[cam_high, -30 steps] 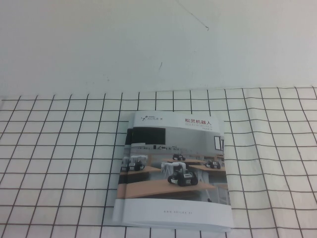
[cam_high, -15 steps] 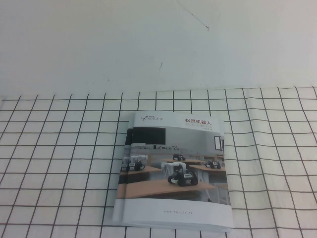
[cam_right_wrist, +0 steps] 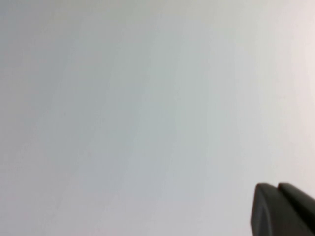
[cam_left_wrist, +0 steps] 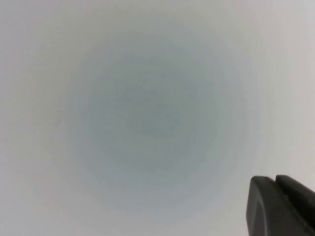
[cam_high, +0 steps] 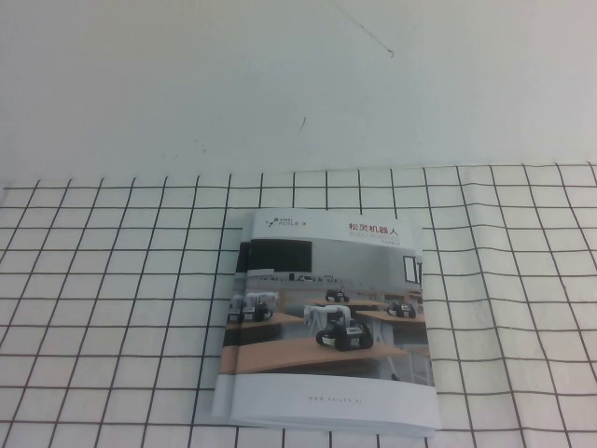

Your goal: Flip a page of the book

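Observation:
The book (cam_high: 328,373) lies closed on the checked cloth in the high view, near the front edge, a little right of the middle. Its cover leaf, the page (cam_high: 326,280), faces up with the robot-classroom photo and a red Chinese title. Neither arm shows in the high view. My left gripper (cam_left_wrist: 274,179) shows only as two dark fingertips pressed together in the left wrist view, against a blank white surface. My right gripper (cam_right_wrist: 277,187) shows the same way in the right wrist view, fingertips together. Both hold nothing and the book is in neither wrist view.
A white cloth with a black grid (cam_high: 112,308) covers the near part of the table. Behind it is plain white surface (cam_high: 280,84) with a few faint marks.

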Robot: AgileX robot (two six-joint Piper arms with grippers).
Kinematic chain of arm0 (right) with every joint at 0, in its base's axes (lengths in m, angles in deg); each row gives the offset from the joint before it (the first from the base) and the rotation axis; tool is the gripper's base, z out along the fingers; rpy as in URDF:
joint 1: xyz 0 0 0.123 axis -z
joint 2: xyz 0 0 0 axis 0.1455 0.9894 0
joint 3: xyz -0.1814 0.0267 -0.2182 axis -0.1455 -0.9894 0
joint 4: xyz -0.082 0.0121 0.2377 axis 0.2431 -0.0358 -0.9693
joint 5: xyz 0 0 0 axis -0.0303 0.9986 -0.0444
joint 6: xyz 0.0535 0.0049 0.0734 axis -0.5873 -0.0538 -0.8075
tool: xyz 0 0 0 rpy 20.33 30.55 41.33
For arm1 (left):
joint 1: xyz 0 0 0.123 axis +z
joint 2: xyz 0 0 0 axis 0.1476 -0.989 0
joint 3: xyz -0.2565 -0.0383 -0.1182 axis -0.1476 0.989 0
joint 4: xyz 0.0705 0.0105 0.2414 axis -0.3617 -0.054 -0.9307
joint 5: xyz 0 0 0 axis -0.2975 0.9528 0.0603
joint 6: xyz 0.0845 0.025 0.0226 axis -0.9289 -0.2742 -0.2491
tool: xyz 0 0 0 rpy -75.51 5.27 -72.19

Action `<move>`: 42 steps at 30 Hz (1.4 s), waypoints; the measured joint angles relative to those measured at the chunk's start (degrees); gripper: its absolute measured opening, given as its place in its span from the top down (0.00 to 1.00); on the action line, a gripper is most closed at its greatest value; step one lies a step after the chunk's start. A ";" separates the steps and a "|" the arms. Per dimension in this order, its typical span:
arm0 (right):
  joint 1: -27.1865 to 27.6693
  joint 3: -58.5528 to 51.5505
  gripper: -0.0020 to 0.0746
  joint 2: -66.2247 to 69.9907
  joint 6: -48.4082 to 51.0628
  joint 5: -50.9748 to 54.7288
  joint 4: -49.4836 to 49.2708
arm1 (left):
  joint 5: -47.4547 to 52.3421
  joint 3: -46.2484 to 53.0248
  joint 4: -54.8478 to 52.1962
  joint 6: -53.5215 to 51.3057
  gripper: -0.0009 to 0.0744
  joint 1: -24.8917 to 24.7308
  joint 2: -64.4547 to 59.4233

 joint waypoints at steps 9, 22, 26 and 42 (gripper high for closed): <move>0.00 21.26 0.98 3.18 -6.52 35.00 -0.60 | 28.01 -19.12 2.10 -0.25 0.99 0.00 -13.89; 0.00 31.25 0.98 28.06 -1.19 57.57 -15.43 | 42.27 -24.52 44.37 -32.91 0.99 0.00 -48.48; 0.00 31.38 0.98 33.76 6.38 60.10 -23.96 | 40.14 -24.55 55.83 -44.11 0.99 -1.48 -58.74; 0.00 31.51 0.98 62.15 52.22 67.83 -50.01 | 12.50 -27.97 70.26 -58.65 0.99 -24.74 -82.55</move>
